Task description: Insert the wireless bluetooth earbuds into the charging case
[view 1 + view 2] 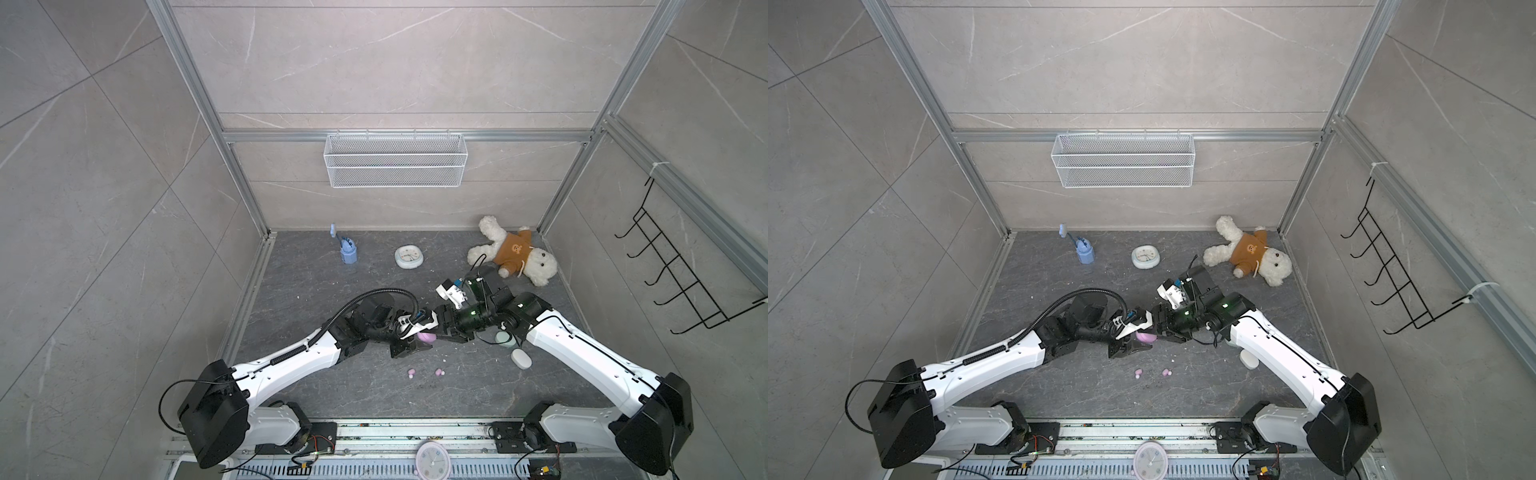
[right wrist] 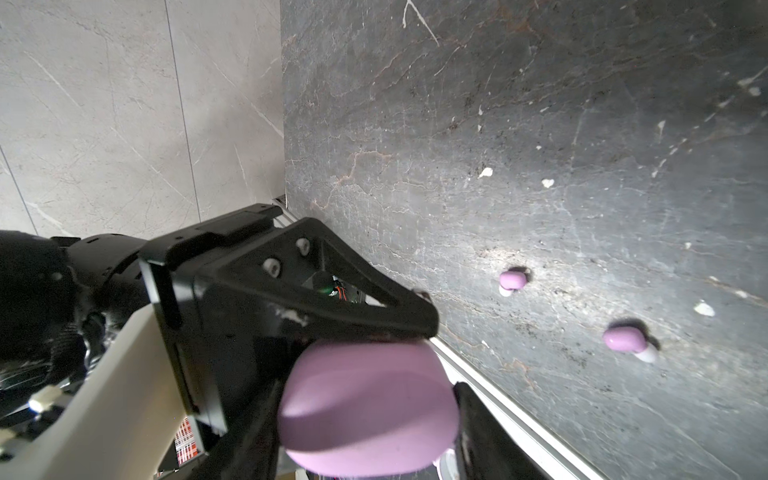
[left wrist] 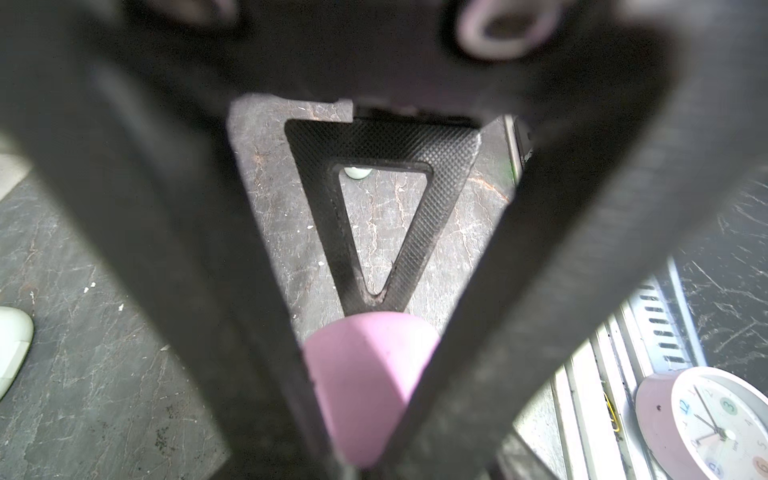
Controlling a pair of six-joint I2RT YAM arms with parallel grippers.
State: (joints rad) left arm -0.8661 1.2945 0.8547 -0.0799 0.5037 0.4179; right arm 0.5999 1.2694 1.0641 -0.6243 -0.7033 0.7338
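A pink charging case hangs above the middle of the dark floor, held from both sides. My left gripper is shut on it, pinching it at the fingertips. My right gripper is shut across its width. In the right wrist view the case shows a seam and looks closed. Two pink earbuds lie on the floor in front of the grippers, also visible in the right wrist view. A mint case shows in the left wrist view.
A white case and a mint case lie by the right arm. At the back sit a teddy bear, a white clock and a blue bottle. A pink clock rests on the front rail.
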